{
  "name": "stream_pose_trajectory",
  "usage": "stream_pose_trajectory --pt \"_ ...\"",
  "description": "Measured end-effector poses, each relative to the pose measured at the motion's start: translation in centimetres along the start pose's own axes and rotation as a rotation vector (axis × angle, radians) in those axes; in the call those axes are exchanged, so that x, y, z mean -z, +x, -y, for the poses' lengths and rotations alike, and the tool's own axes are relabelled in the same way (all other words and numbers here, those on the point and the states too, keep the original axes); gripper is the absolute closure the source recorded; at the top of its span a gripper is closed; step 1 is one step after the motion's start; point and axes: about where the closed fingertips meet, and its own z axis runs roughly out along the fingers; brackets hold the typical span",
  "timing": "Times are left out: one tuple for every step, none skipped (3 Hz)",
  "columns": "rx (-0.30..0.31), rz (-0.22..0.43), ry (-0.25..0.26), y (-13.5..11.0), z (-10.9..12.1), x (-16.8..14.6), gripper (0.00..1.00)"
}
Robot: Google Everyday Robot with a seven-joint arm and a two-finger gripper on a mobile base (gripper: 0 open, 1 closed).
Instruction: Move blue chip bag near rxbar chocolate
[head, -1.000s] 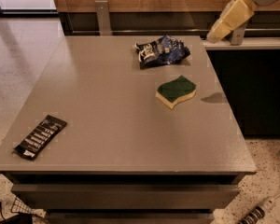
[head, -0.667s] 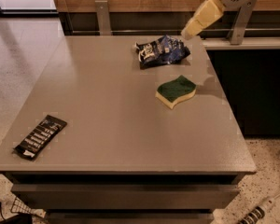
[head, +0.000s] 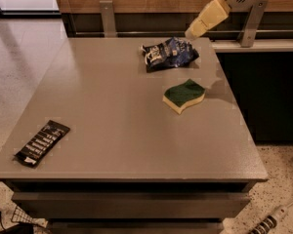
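The blue chip bag lies crumpled at the far right of the grey table, dark blue and black with white lettering. The rxbar chocolate is a slim black wrapper with white text lines, lying near the table's front left corner. My gripper hangs from the arm at the top right, its cream-coloured tip just above and to the right of the chip bag, not touching it. It holds nothing that I can see.
A green and yellow sponge lies right of the table's middle, in front of the bag. A metal rail with posts runs behind the table. A dark counter stands to the right.
My arm has swung left and down from the far right, bringing the gripper tip close to the chip bag. The bag, sponge and bar have not moved.
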Motion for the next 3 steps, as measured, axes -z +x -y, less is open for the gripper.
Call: stream_pose_trajectory --pt "0.004 -0.017 -0.027 -0.1 0.9 -3.1 0.0" --pt "-0.006 -0.039 -0.109 0.3 1.6 -10.0 0.0" --pt "-0.04 -0.038 -0.165 0.4 1.1 -15.4 0.0"
